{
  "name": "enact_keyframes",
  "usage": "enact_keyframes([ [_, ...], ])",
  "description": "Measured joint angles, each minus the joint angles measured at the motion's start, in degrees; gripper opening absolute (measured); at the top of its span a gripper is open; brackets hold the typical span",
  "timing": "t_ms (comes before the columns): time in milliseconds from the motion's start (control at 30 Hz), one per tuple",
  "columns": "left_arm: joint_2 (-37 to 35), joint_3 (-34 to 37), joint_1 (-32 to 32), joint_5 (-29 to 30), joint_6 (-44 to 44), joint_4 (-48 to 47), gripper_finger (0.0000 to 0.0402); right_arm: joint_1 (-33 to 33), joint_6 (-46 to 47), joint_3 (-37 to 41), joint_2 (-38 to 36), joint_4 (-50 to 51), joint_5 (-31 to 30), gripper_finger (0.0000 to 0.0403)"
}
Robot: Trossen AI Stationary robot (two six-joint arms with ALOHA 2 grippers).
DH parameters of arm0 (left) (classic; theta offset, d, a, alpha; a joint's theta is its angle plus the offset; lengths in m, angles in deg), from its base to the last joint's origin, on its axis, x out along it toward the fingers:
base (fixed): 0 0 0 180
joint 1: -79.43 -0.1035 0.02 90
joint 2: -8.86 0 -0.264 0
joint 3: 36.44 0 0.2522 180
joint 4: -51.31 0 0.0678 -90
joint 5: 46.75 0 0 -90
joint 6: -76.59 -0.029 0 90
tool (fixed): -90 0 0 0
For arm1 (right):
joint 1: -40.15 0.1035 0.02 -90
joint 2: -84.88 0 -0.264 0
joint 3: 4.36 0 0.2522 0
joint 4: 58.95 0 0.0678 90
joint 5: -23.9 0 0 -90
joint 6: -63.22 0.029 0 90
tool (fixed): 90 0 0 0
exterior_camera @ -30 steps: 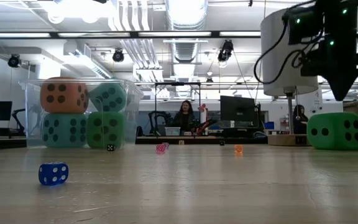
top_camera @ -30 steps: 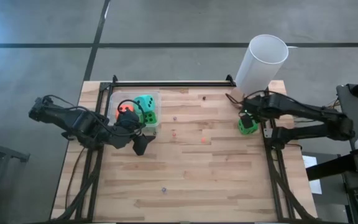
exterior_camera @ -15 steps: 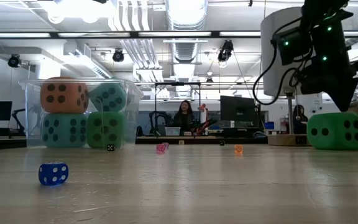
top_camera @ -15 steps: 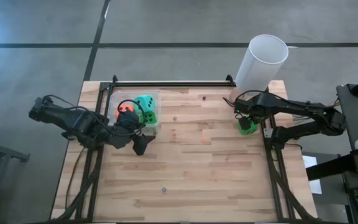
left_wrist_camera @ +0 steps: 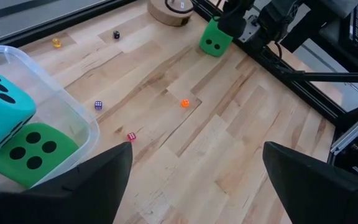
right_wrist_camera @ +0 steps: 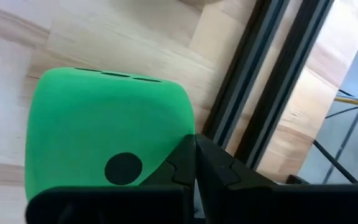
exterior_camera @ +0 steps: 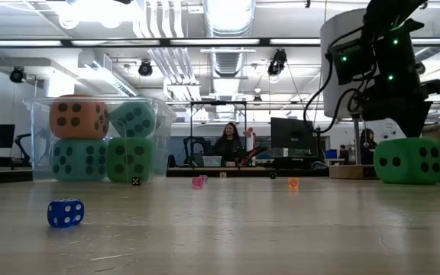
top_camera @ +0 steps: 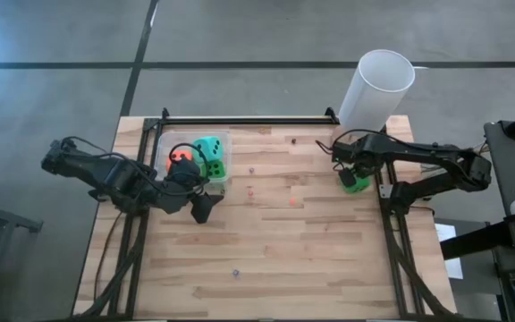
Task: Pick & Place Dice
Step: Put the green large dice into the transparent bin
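Most of the job looks done. Four big dice sit stacked in the clear tub (top_camera: 195, 141) near the back left of the desk (top_camera: 275, 259): an orange die (exterior_camera: 79, 116) on a teal one (exterior_camera: 78, 159), and a second teal die (exterior_camera: 134, 119) on a green one (exterior_camera: 128, 159). One loose green die (exterior_camera: 409, 160) is left, resting on the desk near the right edge, close to the black frame rail and in front of the tall white cylinder (top_camera: 378, 89).

The right hand (top_camera: 350, 170) hangs directly over that die with its fingers shut and nothing between them; the tips are at or just above the die's top, and contact cannot be told. By my reading it would need to open before it can take the die. The left hand (top_camera: 200, 207) waits beside the tub, fingers spread wide and empty.

The desk is pale butcher-block wood in a black metal frame. Scattered on it are tiny dice: a blue one (exterior_camera: 66, 213) near the front, and pink (exterior_camera: 198, 182), orange (exterior_camera: 292, 183) and black ones further back. Beyond is an open office with ceiling lights, monitors and a seated person (exterior_camera: 228, 145).
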Motion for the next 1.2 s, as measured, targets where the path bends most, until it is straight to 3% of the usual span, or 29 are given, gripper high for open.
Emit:
enact_keyframes([
  [233,0.00,0.88,0.00,0.00,0.00,0.09,0.0364,2.67,0.18,-1.65,-0.02,-3.00,2.38,0.0008],
  [867,0.11,0.96,0.02,0.00,-0.02,0.57,0.0363,12.55,0.24,-2.40,0.15,-23.87,9.30,0.0008],
  [1200,0.11,0.96,0.02,-0.01,-0.22,0.68,0.0355,14.25,2.44,-2.40,-2.43,-20.58,7.91,0.0008],
])
